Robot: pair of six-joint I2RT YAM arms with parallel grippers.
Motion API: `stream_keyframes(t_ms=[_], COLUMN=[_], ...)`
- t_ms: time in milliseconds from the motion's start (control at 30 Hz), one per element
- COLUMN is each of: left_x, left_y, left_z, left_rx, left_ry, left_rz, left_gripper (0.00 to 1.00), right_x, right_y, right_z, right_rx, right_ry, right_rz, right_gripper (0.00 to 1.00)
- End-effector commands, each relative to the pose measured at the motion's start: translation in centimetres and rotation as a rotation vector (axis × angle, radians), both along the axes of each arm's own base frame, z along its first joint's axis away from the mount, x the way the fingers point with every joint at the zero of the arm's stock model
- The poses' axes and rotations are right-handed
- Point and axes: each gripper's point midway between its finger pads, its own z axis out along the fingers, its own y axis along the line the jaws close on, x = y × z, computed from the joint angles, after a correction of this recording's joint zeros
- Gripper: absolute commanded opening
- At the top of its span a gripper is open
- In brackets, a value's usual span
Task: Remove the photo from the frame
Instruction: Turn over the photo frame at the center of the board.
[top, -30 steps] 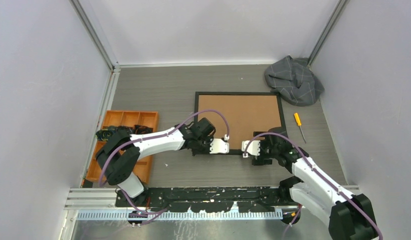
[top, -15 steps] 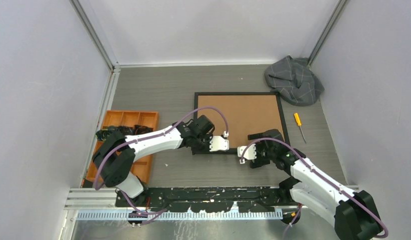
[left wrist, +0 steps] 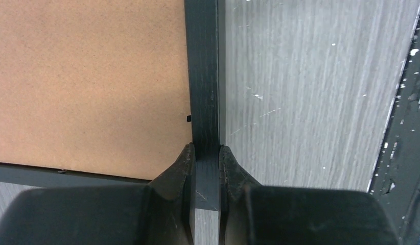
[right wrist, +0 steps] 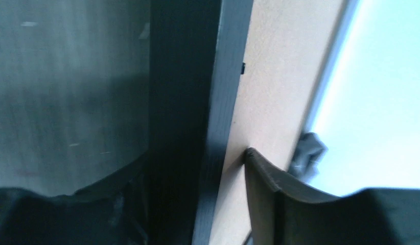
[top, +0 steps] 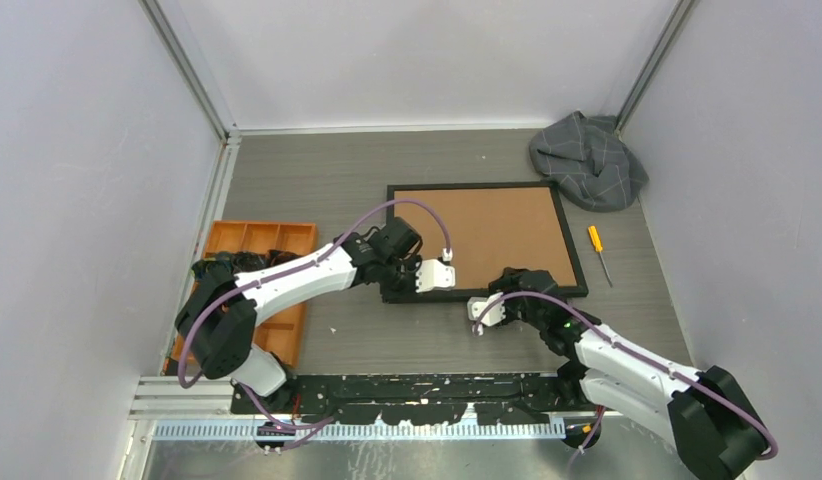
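The frame (top: 474,187) is face down, its near edge lifted off the table, with its brown board back (top: 487,235) up. The photo is hidden beneath it. My left gripper (top: 399,290) is shut on the thin black border (left wrist: 203,76) at the frame's near left corner, one finger on either side of the border (left wrist: 207,153). At the frame's near edge my right gripper (top: 515,286) straddles the black border (right wrist: 223,76). One of its fingers (right wrist: 259,168) rests on the brown board (right wrist: 279,61). The other is dark and blurred, so its grip is unclear.
An orange compartment tray (top: 292,232) sits by the left wall, under the left arm. At the back right corner lies a crumpled grey cloth (top: 587,160). An orange-handled screwdriver (top: 597,245) lies just right of the frame. Walls enclose the table on three sides.
The frame has tilted up at its near edge, with my left gripper still on its corner. My right gripper has moved left along the near edge and its jaws have narrowed.
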Motion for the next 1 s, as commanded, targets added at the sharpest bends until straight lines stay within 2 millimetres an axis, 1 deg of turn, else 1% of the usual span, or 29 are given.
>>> stream_keyframes(t_ms=[0,33,100,133,167,233,267,333,367,400,500,567,600,667,733,833,900,967], left_x=[0.6,0.8,1.3,1.6,1.9,2.7,3.3,4.4,5.0,5.7,8.0,9.7,10.4,11.5,12.0,12.2,12.2,12.3], left_y=[-1.9,-1.8,-1.5,-1.3,-1.1,-0.4,0.0,1.0,1.5,2.1,4.2,5.8,6.6,8.3,9.8,11.6,12.1,12.3], left_z=[4.8,5.1,6.0,6.7,7.3,9.2,10.5,13.5,15.2,17.1,21.8,24.8,26.1,28.3,29.9,32.0,32.7,32.9], left_rx=[-0.155,-0.166,-0.186,-0.199,-0.211,-0.237,-0.257,-0.31,-0.337,-0.357,-0.399,-0.428,-0.439,-0.47,-0.503,-0.539,-0.56,-0.58], left_ry=[-0.024,-0.025,-0.033,-0.045,-0.057,-0.103,-0.134,-0.211,-0.256,-0.3,-0.419,-0.512,-0.543,-0.577,-0.585,-0.613,-0.623,-0.615], left_rz=[-0.016,-0.006,0.014,0.022,0.031,0.055,0.073,0.116,0.143,0.178,0.304,0.422,0.483,0.608,0.696,0.78,0.805,0.827], left_gripper=[0.0,0.0,0.01,0.03,0.09,0.25,0.34,0.49,0.56,0.59,0.64,0.7,0.73,0.79,0.85,0.87,0.87,0.88], right_x=[-0.1,0.1,0.3,0.6,0.7,1.1,1.6,1.7,2.0,2.1,2.6,2.7,2.8,2.8,3.1,3.3,3.4,3.5], right_y=[-0.3,-0.2,0.0,0.1,0.3,0.7,1.1,1.6,2.0,2.3,3.6,4.5,5.0,5.6,6.2,7.6,8.4,9.0], right_z=[-0.3,0.0,0.7,1.3,1.6,2.9,4.1,5.5,6.5,7.3,10.4,12.4,13.6,15.0,16.4,18.9,20.6,22.3], right_rx=[-0.034,-0.032,-0.025,-0.019,-0.009,0.024,0.048,0.076,0.098,0.118,0.198,0.251,0.28,0.308,0.354,0.445,0.514,0.582], right_ry=[-0.011,-0.022,-0.041,-0.056,-0.065,-0.08,-0.087,-0.049,-0.034,-0.016,0.046,0.099,0.125,0.192,0.248,0.326,0.375,0.418], right_rz=[-0.024,-0.027,-0.028,-0.035,-0.038,-0.059,-0.074,-0.098,-0.114,-0.127,-0.169,-0.194,-0.208,-0.24,-0.3,-0.351,-0.389,-0.416], right_gripper=[0.37,0.31,0.29,0.28,0.27,0.23,0.21,0.2,0.17,0.15,0.12,0.12,0.12,0.12,0.11,0.05,0.03,0.01])
